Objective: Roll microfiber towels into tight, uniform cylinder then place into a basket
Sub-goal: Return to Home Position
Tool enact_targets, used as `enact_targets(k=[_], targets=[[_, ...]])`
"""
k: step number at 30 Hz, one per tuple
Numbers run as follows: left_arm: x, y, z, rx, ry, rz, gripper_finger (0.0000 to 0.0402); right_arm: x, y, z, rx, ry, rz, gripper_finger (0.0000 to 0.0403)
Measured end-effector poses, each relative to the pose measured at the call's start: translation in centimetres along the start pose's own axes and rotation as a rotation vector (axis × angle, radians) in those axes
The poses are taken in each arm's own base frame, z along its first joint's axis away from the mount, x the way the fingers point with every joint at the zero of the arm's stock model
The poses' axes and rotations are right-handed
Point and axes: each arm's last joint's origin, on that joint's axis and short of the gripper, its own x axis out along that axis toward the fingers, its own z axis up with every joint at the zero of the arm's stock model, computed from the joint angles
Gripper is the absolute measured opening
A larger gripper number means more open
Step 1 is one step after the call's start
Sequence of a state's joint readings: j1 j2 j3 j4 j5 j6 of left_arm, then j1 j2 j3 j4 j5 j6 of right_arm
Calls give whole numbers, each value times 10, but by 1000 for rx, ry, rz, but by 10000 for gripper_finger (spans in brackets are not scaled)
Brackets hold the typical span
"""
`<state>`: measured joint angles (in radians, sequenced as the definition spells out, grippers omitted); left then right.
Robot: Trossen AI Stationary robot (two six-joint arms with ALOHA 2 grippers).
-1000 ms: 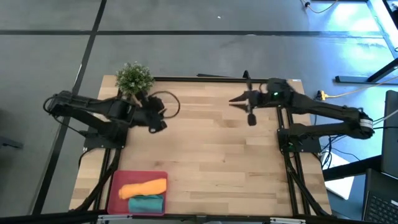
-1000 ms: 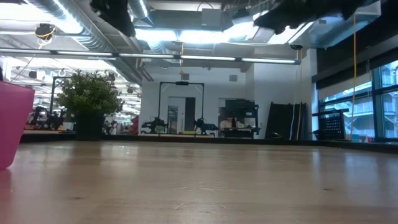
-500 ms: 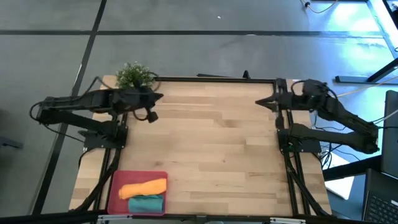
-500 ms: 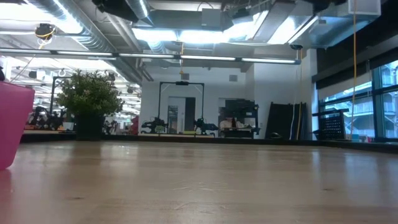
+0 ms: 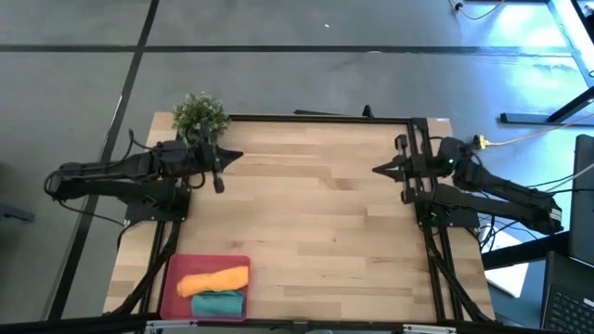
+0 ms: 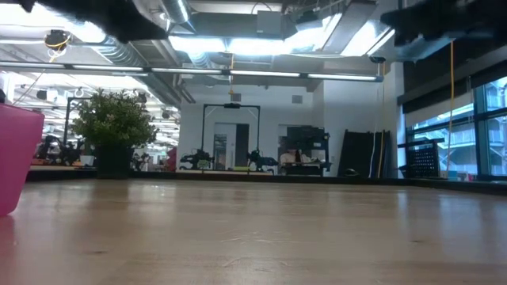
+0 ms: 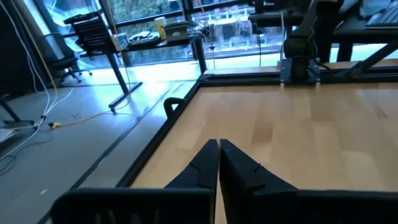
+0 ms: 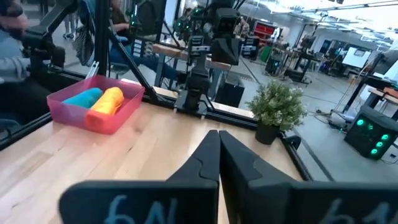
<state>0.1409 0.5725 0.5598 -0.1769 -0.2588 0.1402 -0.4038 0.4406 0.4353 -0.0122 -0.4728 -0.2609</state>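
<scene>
Now the orange towel and the teal towel both lie in the basket. Each one is rolled up. They lie side by side and touch. From above, the orange roll is the one deeper in toward the middle of the counter, and the teal roll is at the basket's outer end. The right wrist view shows the same pink basket with the orange roll and the teal roll lying inside its low walls.

The basket sits at one near corner of the wooden counter. In the low view, only a piece of its pink wall shows at the side.

The left tool hangs above the counter, well apart from the basket, on the basket's own side but up by the far edge. Its two dark fingers are pressed together and pinch nothing.

The right tool is even farther from the basket, across the counter on the other side. Its fingers are pressed together too, with nothing between them. The two tools point at each other.

A small green plant stands at the far corner on the basket's side, well apart from the basket and just beside the left tool.

Past the basket, off the counter, a person shows in the right wrist view.
</scene>
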Motion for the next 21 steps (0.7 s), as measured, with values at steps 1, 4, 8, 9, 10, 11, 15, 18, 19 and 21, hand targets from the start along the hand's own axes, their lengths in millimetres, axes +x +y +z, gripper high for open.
enact_targets(k=[1,4,8,9,10,11,15,18,19,21], targets=[[0,0,-6,-2,-5,1,4,1,1,-7,11,-2,0,4],[0,-2,-21,-12,-38,-3,1,5,4,-24,48,-17,-4,4],[-4,-4,-44,-43,-83,-7,3,6,8,-43,88,-21,-4,4],[-4,-4,-50,-55,-97,-8,2,7,9,-47,93,-21,-4,4],[-5,-5,-55,-63,-111,-10,1,7,10,-51,97,-20,-3,4],[-6,-5,-61,-71,-118,-12,1,7,11,-54,103,-22,-3,4],[-8,-8,-80,-90,-130,-13,3,7,14,-65,106,-40,-3,4],[-9,-10,-93,-92,-127,-14,1,7,16,-71,100,-52,17,4],[-9,-10,-97,-93,-127,-14,1,6,17,-73,99,-53,19,4],[-9,-11,-102,-94,-132,-14,2,6,19,-78,98,-54,19,4]])
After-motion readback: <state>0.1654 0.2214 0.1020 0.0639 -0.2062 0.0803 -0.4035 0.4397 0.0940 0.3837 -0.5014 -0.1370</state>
